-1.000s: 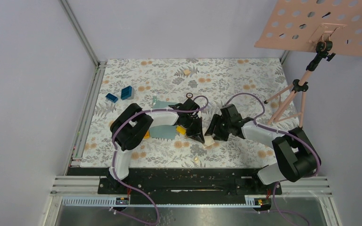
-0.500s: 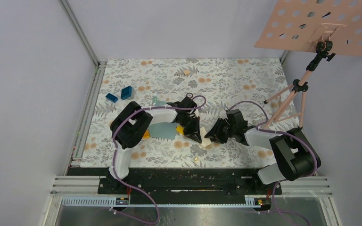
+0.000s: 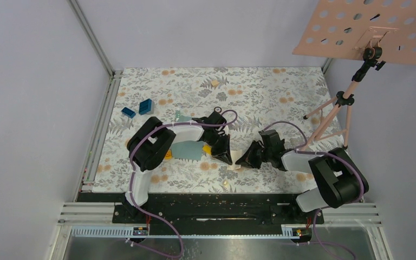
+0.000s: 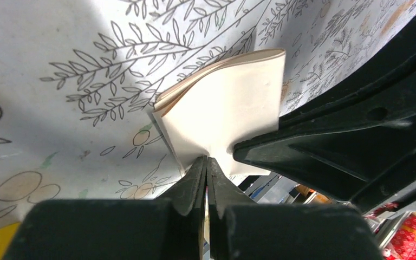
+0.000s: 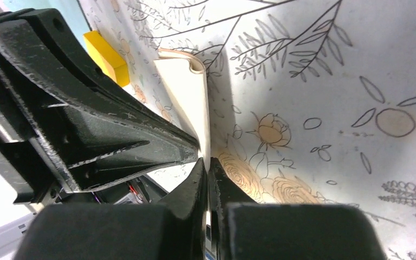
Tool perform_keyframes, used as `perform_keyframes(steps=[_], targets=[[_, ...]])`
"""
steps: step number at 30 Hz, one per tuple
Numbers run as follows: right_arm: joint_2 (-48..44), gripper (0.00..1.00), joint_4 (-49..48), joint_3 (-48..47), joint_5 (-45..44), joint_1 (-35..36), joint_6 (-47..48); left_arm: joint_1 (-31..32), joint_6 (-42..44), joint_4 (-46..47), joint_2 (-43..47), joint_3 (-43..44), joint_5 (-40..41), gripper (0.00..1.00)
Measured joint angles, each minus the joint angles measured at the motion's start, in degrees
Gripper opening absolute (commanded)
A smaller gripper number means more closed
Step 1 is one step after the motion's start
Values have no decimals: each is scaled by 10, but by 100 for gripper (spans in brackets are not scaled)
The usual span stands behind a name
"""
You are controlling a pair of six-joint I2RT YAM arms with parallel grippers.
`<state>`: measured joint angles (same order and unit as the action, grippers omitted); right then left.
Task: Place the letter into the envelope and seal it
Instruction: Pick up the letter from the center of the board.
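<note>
Surface: a flower-printed table [image 3: 271,92] is enclosed by pale walls, with both arm bases fixed at 6 o'clock in the overhead view.
Change: within the last second the right gripper [image 3: 245,159] has been brought toward 7 o'clock, close to the left gripper [image 3: 226,157]; the left arm has hardly shifted.
Meaning: the letter [image 3: 234,166] is now gripped from both sides, so a handover or re-grip is judged to be under way; insertion has not been started.
Left gripper: the jaws are closed fully on the near edge of the letter [image 4: 227,124], as seen at the fingertips [image 4: 206,162].
Right gripper: the jaws are pressed together on the opposite edge of the letter [image 5: 187,92], as seen at the fingertips [image 5: 207,162].
Letter: a folded cream sheet is held low over the table, its layers splayed at the free edge.
Envelope: the envelope [image 3: 187,150] lies flat at 9 o'clock of the left gripper, partly covered by the left arm; the flap position cannot be told.
Edges: a yellow block [image 5: 105,54] sits just beside the left gripper, between letter and envelope.
Open room: bare table is available toward 12 o'clock; blue blocks [image 3: 145,106] lie at 10 o'clock and a pink stand [image 3: 330,116] at 2 o'clock, both well apart.
</note>
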<state>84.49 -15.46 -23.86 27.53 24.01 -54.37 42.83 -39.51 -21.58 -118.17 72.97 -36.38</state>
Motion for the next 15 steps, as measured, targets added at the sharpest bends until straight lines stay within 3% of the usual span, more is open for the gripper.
perform_keyframes(steps=[6,10,15], targets=[[-87,0,26,12,-10,1,3,-8,11,2,62,-55,13,22],[-192,0,38,12,-17,1,6,-32,7,1,168,-110,9,53],[-307,0,37,12,-15,1,9,-59,-11,54,308,-148,-16,81]])
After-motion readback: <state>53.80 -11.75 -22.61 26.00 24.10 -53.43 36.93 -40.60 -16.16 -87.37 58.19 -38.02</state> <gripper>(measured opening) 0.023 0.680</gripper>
